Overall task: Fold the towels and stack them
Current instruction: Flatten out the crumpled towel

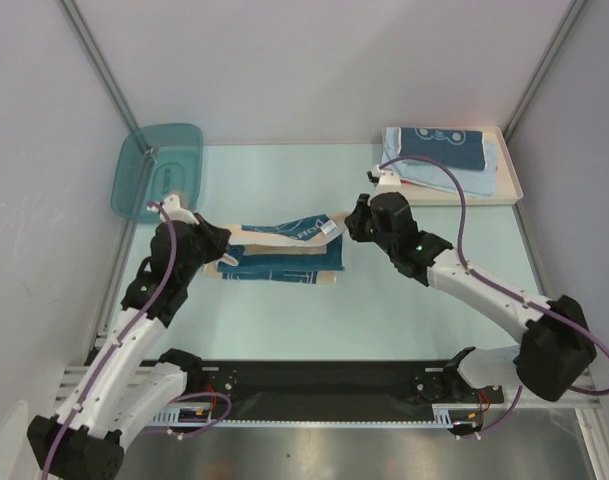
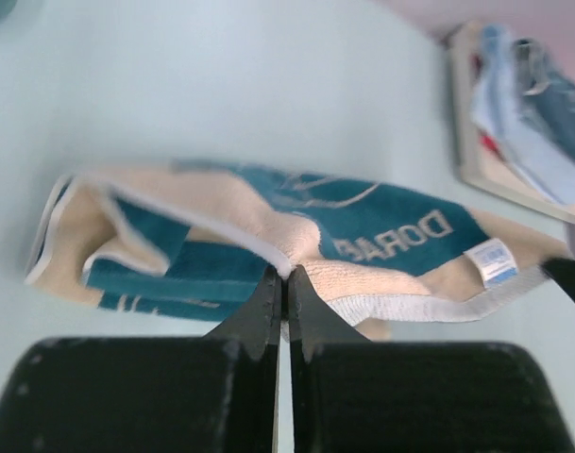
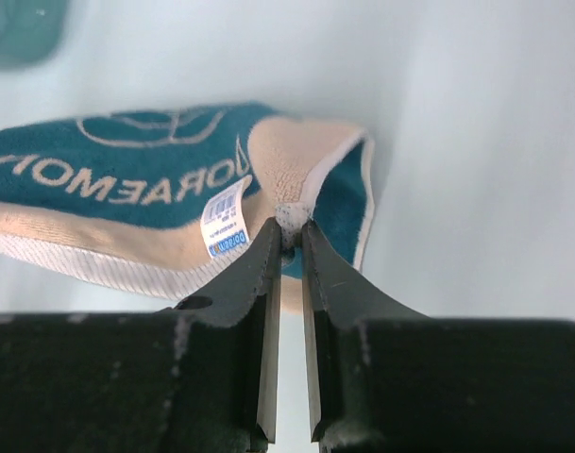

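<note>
The long beige towel with teal borders (image 1: 282, 252) is lying partly folded across the middle of the pale table (image 1: 284, 325), slightly left of centre in the top view, with pale beige lettering facing up. The left gripper (image 2: 285, 274) is pinching the raised white-edged hem at the towel's left end, its two black fingers pressed together on the cloth. In the top view this arm is reaching in from the lower left to the towel's left end. The right gripper (image 3: 289, 226) is clenching the white-edged corner at the towel's right end, just beside a small white sewn-in label (image 3: 225, 223), and that corner is being held up off the table.

In the upper right of the top view, a cream tray (image 1: 511, 176) is holding a dark-blue towel (image 1: 444, 148) lying on a light-blue towel (image 1: 481, 180). A translucent blue bin (image 1: 159, 165) is sitting tilted in the upper left corner, well apart from the towel being handled.
</note>
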Action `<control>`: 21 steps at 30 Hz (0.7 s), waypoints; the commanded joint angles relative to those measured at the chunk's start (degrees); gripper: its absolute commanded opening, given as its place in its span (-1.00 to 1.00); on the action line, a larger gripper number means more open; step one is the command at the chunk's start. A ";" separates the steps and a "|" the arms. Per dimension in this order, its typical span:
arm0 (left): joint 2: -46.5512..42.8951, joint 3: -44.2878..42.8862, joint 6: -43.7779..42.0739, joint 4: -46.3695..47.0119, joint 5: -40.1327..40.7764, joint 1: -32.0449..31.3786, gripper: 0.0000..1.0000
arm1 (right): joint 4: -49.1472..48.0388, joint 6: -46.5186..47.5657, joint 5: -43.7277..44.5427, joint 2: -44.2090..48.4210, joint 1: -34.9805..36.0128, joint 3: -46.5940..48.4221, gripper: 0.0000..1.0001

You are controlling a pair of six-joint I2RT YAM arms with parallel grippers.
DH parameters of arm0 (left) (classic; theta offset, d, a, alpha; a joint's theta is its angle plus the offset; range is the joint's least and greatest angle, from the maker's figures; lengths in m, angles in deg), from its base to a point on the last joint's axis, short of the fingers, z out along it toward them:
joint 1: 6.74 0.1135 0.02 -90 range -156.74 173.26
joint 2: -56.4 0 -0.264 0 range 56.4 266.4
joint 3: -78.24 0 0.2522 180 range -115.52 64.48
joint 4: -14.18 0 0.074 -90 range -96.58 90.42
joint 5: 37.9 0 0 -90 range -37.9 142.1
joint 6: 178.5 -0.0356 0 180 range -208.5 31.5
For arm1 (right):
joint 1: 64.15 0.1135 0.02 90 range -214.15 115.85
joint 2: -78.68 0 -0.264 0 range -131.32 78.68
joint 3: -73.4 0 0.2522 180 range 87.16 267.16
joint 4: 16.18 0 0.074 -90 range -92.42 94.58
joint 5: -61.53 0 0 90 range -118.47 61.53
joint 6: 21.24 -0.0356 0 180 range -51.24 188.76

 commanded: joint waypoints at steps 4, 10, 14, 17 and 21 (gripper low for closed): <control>-6.71 -17.31 -8.46 -11.97 -2.31 -6.84 -0.99 | 10.85 14.38 12.95 10.34 9.38 12.13 -1.00; -8.20 -33.84 -11.72 -19.80 -5.72 -12.03 -0.99 | 15.52 24.47 21.47 16.06 20.54 23.01 -1.00; -8.12 -42.54 -13.13 -21.91 -10.73 -12.12 -0.99 | 16.66 29.57 26.23 17.82 28.36 30.23 -1.00; -7.42 -52.28 -13.57 -23.06 -13.55 -12.12 -0.99 | 15.53 35.37 31.76 18.00 35.83 35.86 -1.00; -5.40 -61.62 -13.66 -24.29 -17.32 -12.12 -0.99 | 8.42 47.32 43.16 17.29 50.57 39.65 -1.00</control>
